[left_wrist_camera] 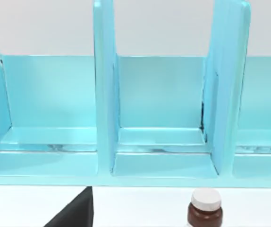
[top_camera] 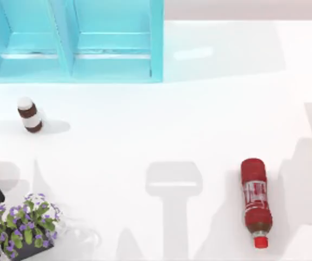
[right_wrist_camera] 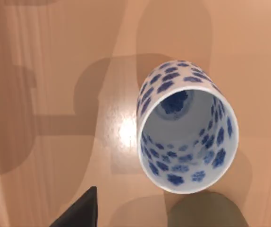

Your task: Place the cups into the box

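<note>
A red bottle [top_camera: 256,202] lies right, brown jar [top_camera: 30,115] left, potted flowers [top_camera: 21,225] at the near-left corner.

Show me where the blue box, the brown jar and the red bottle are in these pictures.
blue box [top_camera: 112,69]: top view, on its front wall.
brown jar [top_camera: 30,115]: top view, on its brown body below the white cap.
red bottle [top_camera: 255,198]: top view, on the label at the middle of its lying body.

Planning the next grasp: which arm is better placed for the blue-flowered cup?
Right: its wrist camera looks into the blue-flowered cup; the left one faces the turquoise box and brown jar.
</note>
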Controlling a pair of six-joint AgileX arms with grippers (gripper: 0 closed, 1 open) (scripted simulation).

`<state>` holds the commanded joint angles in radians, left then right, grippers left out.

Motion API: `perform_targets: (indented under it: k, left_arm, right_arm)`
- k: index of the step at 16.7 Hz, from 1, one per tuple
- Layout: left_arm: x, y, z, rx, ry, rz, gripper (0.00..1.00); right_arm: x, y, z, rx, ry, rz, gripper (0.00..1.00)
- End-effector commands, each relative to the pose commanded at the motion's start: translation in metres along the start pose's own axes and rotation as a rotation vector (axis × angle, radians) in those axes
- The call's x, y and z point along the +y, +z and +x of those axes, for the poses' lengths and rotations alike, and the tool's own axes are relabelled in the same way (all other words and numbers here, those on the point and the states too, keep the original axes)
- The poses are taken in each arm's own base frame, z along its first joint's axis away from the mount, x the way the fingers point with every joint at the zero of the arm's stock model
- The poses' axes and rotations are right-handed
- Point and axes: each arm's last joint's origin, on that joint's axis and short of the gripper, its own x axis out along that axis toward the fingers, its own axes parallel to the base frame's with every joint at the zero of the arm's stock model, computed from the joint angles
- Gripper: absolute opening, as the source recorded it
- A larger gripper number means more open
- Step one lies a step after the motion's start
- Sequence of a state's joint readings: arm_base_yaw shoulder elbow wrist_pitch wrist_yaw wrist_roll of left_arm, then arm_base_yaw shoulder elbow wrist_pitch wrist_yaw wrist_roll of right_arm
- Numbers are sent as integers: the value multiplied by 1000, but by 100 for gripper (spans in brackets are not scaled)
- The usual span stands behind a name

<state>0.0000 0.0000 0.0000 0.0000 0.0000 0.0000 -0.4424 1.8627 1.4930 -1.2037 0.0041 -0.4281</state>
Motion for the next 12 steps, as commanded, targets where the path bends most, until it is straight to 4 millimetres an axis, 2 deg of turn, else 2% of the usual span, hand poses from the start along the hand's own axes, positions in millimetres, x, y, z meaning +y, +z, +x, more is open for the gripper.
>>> perform_targets:
  k: [2,9,12]
  left_arm:
    - [0,0,0,0,0,0,100]
    - [0,0,0,0,0,0,100]
    - [0,0,0,0,0,0,100]
  right_arm:
    - [-2,2,-13,1,0,2,100]
    - [-1,1,-85,-1,0,1,100]
    - [0,-1,-97,-1,0,0,100]
